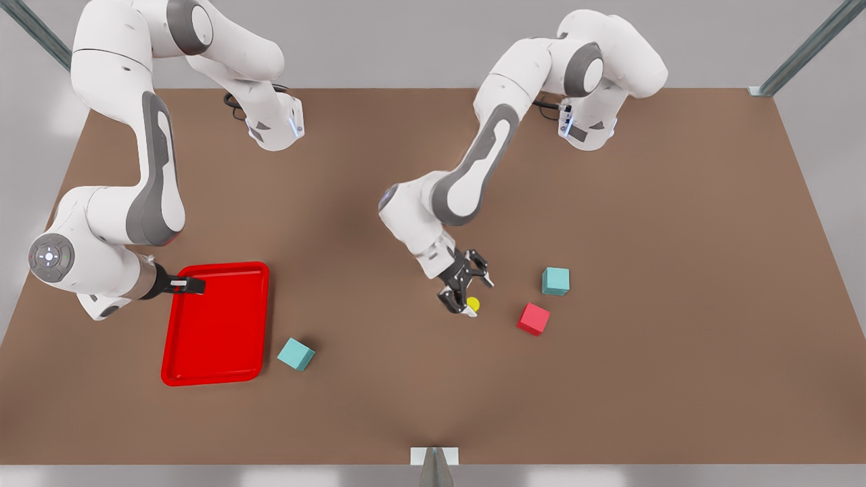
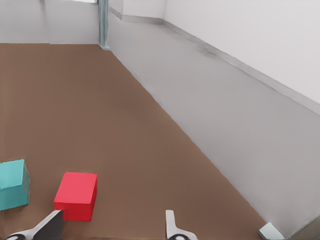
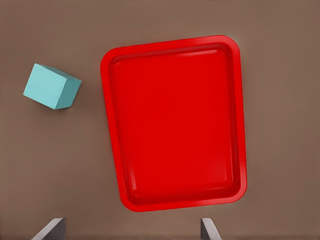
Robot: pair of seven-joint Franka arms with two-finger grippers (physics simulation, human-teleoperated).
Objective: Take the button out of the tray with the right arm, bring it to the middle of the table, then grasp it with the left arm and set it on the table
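The button, with its yellow cap, sits at the middle of the table, right at the fingertips of my left gripper. That gripper is low over the table and open; the left wrist view shows its fingers spread wide with nothing between them. The red tray lies at the front view's left and holds nothing. My right gripper hovers open above the tray's far left edge, its fingertips apart.
A red cube and a teal cube lie close to the front view's right of the button, also seen as red cube and teal cube. Another teal cube sits beside the tray.
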